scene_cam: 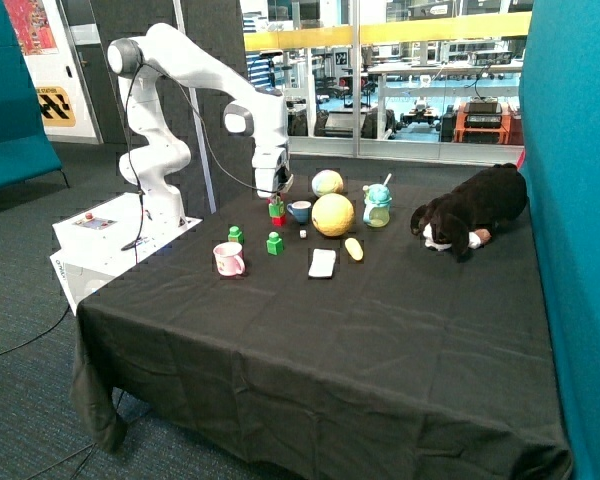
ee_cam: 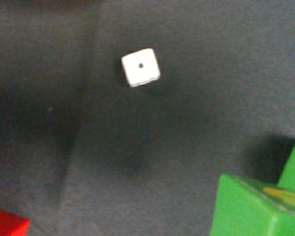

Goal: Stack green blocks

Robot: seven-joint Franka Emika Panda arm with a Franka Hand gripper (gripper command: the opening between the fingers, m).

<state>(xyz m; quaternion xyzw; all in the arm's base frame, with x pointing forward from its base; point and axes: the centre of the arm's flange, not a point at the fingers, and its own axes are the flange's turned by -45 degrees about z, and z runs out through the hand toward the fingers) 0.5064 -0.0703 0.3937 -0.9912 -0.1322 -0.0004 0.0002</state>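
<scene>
Three green blocks show in the outside view. One (scene_cam: 235, 234) stands on the black cloth behind the pink cup (scene_cam: 228, 259). One (scene_cam: 274, 243) stands beside that cup. The third (scene_cam: 276, 207) is right under my gripper (scene_cam: 277, 197), directly over a small red block (scene_cam: 278, 220). I cannot tell whether it rests on the red block or is held. In the wrist view a green block (ee_cam: 258, 206) is close at one corner, the red block (ee_cam: 7, 223) at another, and a white die (ee_cam: 140, 67) lies on the cloth.
Near the gripper are a blue cup (scene_cam: 300, 211), a large yellow ball (scene_cam: 332, 214), a smaller ball (scene_cam: 327, 182) and a lidded green cup (scene_cam: 377, 206). A die (scene_cam: 303, 234), a white flat object (scene_cam: 322, 262), a yellow piece (scene_cam: 353, 249) and a plush dog (scene_cam: 470, 215) also lie on the table.
</scene>
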